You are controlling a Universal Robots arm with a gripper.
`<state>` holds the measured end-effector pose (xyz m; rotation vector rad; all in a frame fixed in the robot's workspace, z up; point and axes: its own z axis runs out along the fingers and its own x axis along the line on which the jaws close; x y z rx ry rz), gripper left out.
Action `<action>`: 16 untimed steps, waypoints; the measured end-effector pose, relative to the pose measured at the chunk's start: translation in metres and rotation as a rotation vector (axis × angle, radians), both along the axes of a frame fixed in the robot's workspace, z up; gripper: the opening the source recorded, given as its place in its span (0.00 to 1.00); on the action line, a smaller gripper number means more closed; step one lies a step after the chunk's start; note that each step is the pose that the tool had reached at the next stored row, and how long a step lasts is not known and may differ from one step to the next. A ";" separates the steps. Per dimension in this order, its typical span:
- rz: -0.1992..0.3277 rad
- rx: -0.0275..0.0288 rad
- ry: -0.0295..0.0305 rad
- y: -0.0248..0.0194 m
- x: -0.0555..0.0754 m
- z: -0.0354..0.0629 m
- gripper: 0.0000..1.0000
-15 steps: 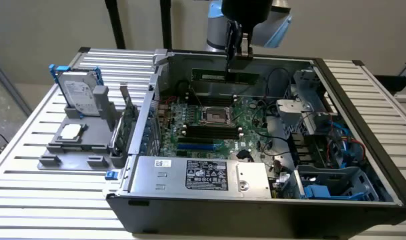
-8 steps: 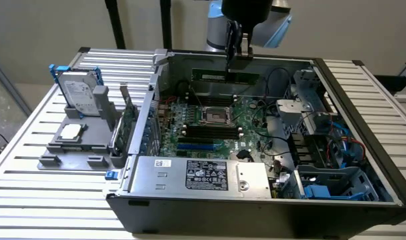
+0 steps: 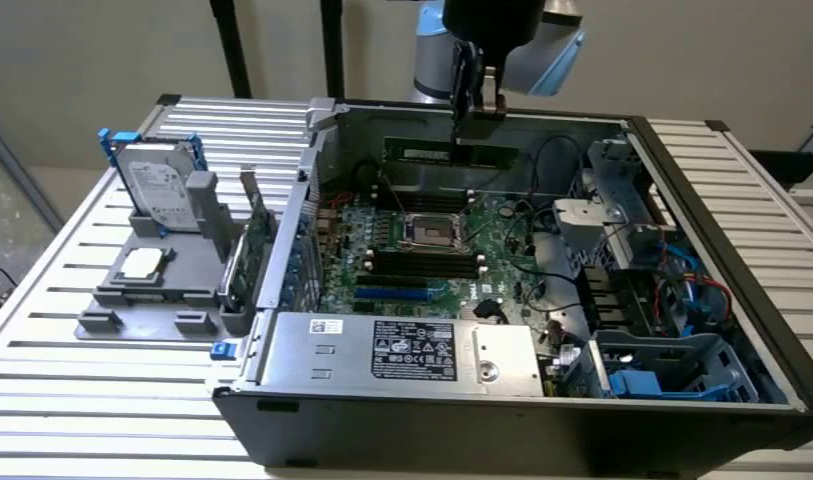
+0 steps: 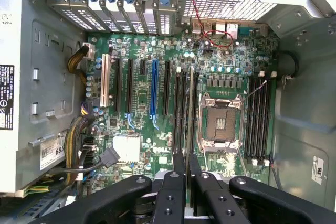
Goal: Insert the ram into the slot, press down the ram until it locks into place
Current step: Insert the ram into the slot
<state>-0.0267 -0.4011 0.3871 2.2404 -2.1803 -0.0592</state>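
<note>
My gripper [image 3: 470,118] hangs above the back of the open computer case, shut on the ram [image 3: 449,153], a thin green stick held level over the motherboard [image 3: 493,225]. The wrist view has the two black fingers [image 4: 173,182] clamping the ram [image 4: 190,108], which shows edge-on as a thin line. It runs along the black memory slots [image 4: 181,114] beside the CPU socket [image 4: 220,121]. A second group of black slots [image 4: 258,119] lies on the socket's other side. In the exterior view, black slots [image 3: 409,265] lie well below the ram, nearer than the socket.
A blue socket [image 4: 154,87] sits beside the black expansion sockets. The case's power supply [image 3: 399,350] is at the front and a drive cage [image 3: 633,230] is at the exterior view's right. Outside the case, a hard drive [image 3: 159,190] stands on a grey fixture [image 3: 146,285].
</note>
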 end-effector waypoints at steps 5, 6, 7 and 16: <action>0.000 -0.0002 -0.0008 0.0003 -0.005 -0.0072 0.14; 0.000 -0.0002 -0.0009 0.0005 -0.007 -0.0090 0.14; 0.000 -0.0002 -0.0010 0.0007 -0.009 -0.0108 0.14; 0.036 -0.0003 -0.0092 0.0039 -0.015 -0.0271 0.14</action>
